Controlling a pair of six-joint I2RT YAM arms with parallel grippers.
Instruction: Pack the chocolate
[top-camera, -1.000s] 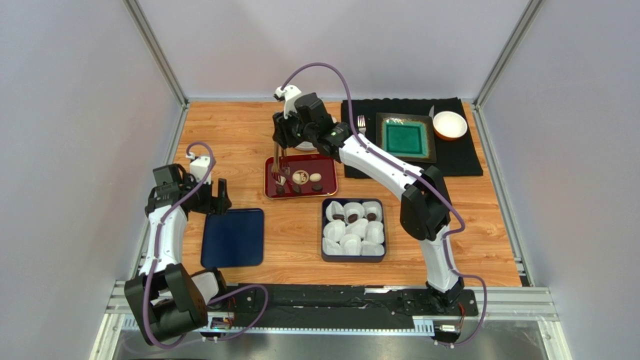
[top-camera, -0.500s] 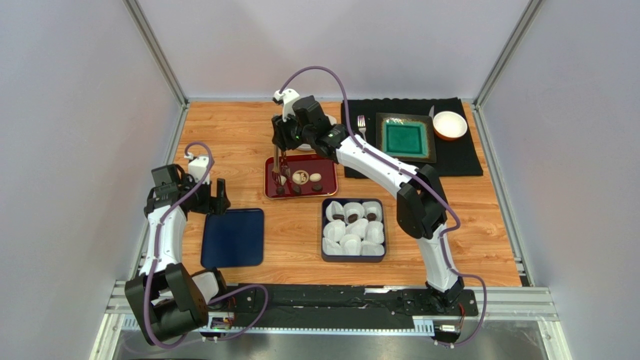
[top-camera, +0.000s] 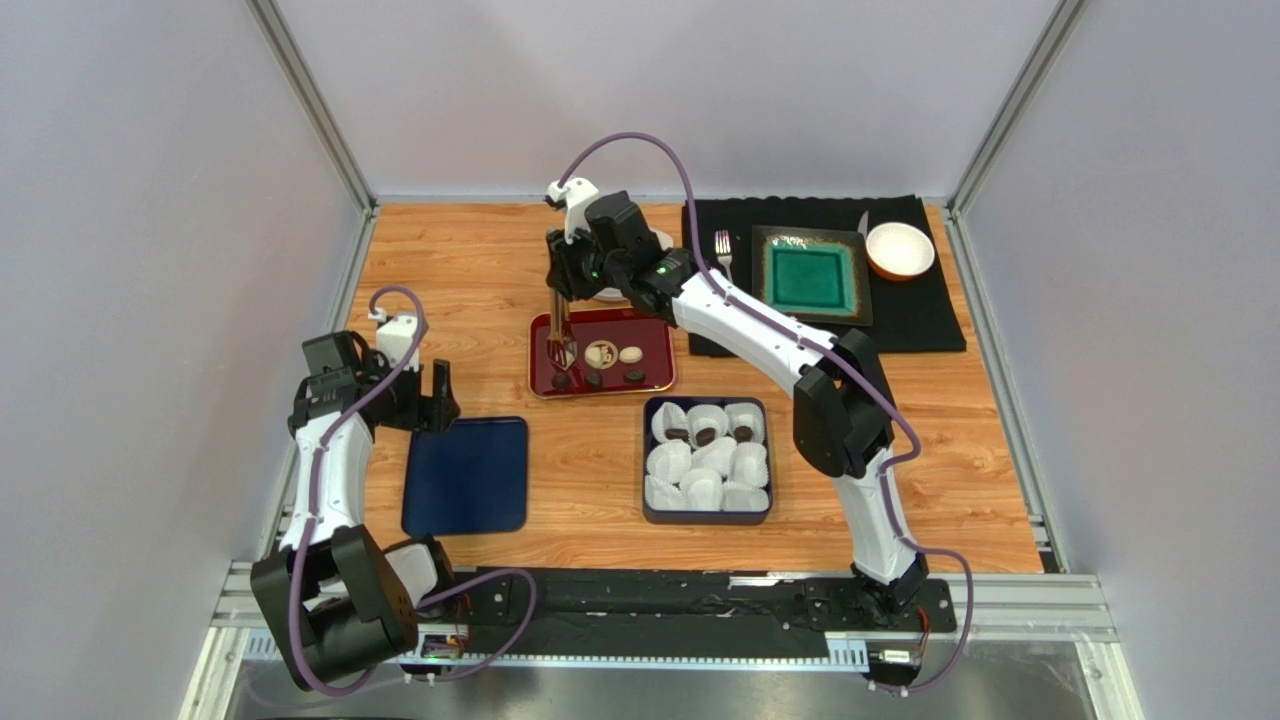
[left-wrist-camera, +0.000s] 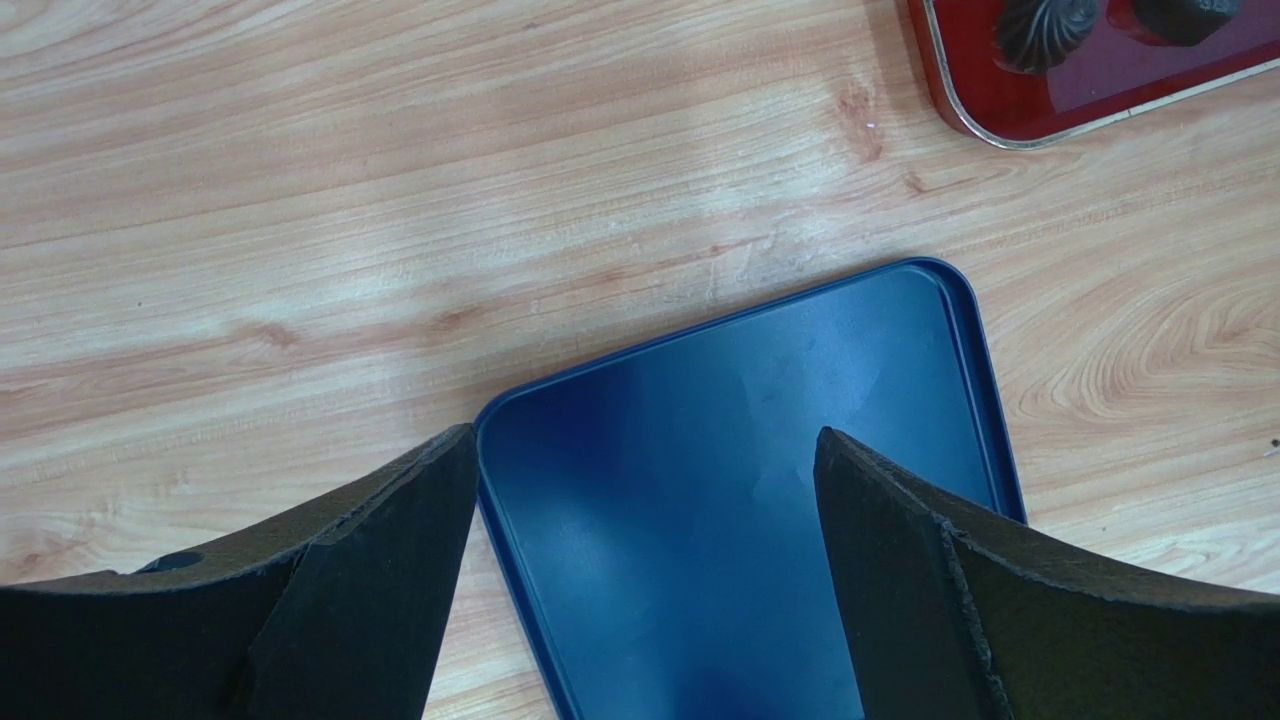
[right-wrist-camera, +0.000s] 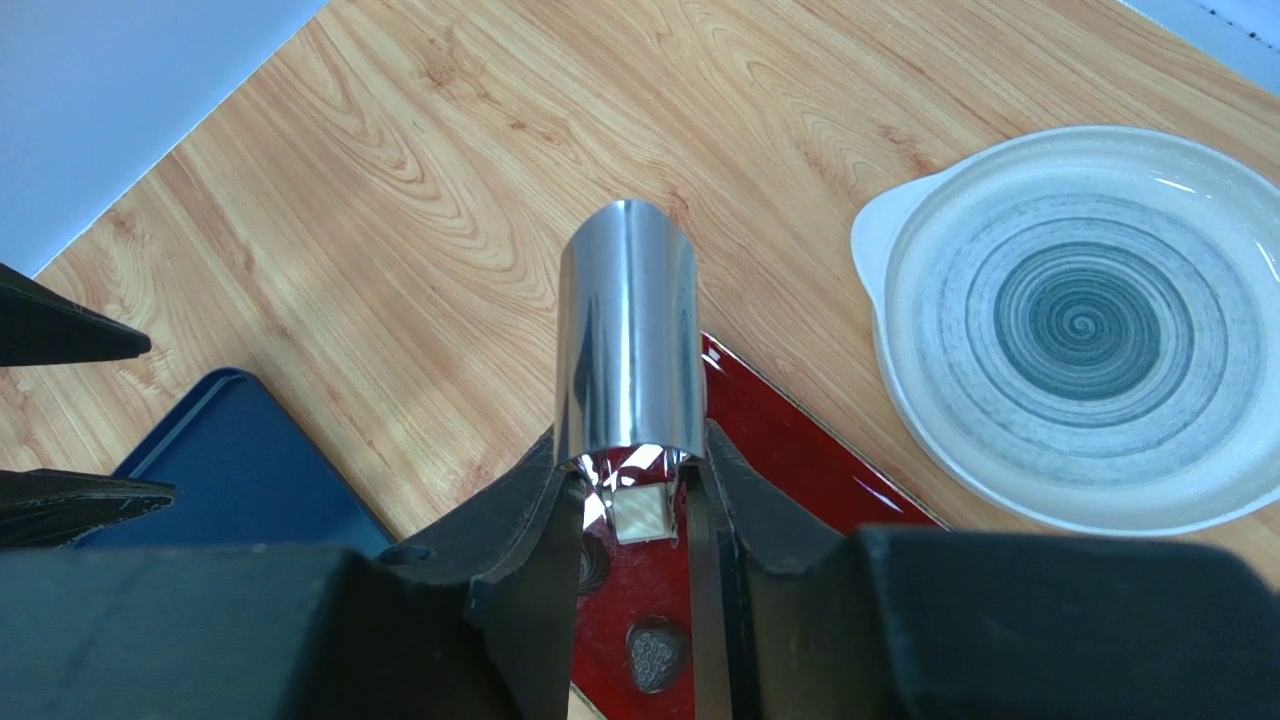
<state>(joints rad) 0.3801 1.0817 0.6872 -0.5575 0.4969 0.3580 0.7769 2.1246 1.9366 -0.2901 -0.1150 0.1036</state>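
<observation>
Chocolate, bite-sized pieces (top-camera: 594, 378), dark brown and cream: most lie in the red rectangular tray (top-camera: 649, 333), three sit in white paper cups (top-camera: 700, 483) in the dark square box (top-camera: 706, 519). Right gripper (right-wrist-camera: 631, 510) clamps silver metal tongs (right-wrist-camera: 628, 323), whose tips have just pinched narrower over the tray's left end; we judge a pick begun, a catch we cannot tell. Left gripper (left-wrist-camera: 646, 495) gapes idle above the blue flat lid (left-wrist-camera: 842, 345)

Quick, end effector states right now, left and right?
Left end effector: open, holding nothing.
Right end effector: closed on the metal tongs.
</observation>
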